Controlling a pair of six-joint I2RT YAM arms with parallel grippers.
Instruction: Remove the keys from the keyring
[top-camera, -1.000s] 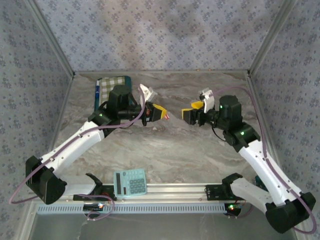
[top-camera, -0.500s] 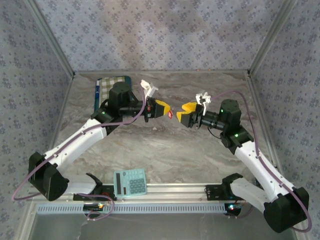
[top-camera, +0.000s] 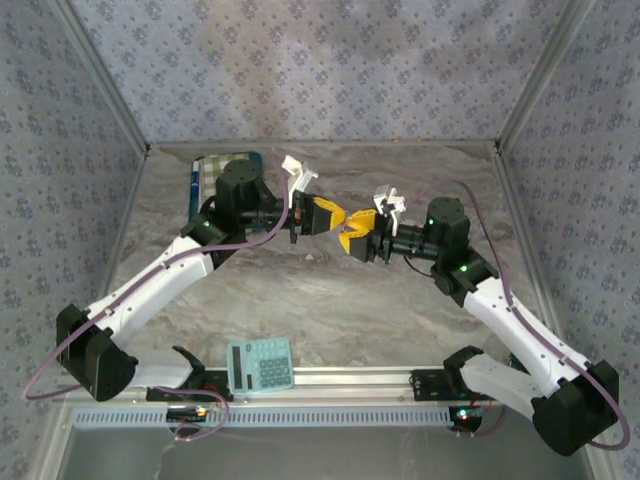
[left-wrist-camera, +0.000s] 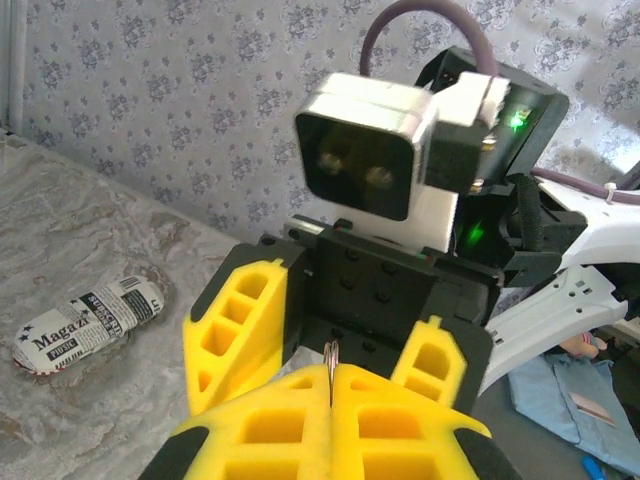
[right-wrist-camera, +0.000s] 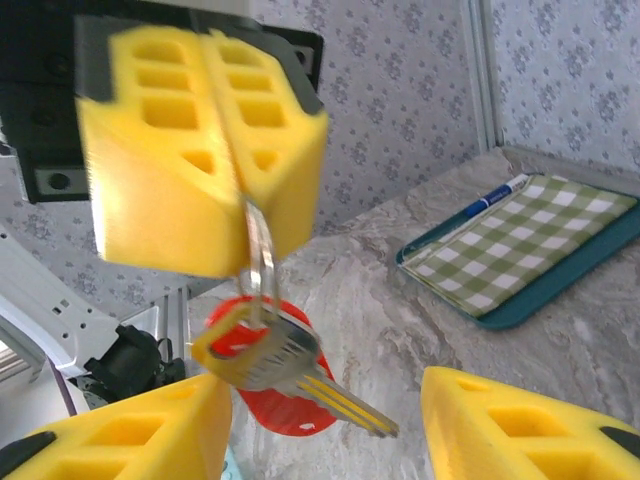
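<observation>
Left gripper (top-camera: 325, 215) has its yellow foam fingers (right-wrist-camera: 170, 150) pressed tight on the thin metal keyring (right-wrist-camera: 260, 255). The bunch of silver keys with a red oval fob (right-wrist-camera: 285, 365) dangles right beneath it, in mid-air over the marbled table (right-wrist-camera: 420, 310). Right gripper (right-wrist-camera: 320, 425) sits below, fingers apart either side of the bunch, gripping nothing. Best play here: close on one key blade only (not the fob), square and firm, then work it round the ring's coil.

Robot lab booth: floral-papered panels (top-camera: 320, 70), aluminium frame posts (top-camera: 101, 75), marble-look tabletop (top-camera: 330, 310), mounting rail (top-camera: 350, 378)
</observation>
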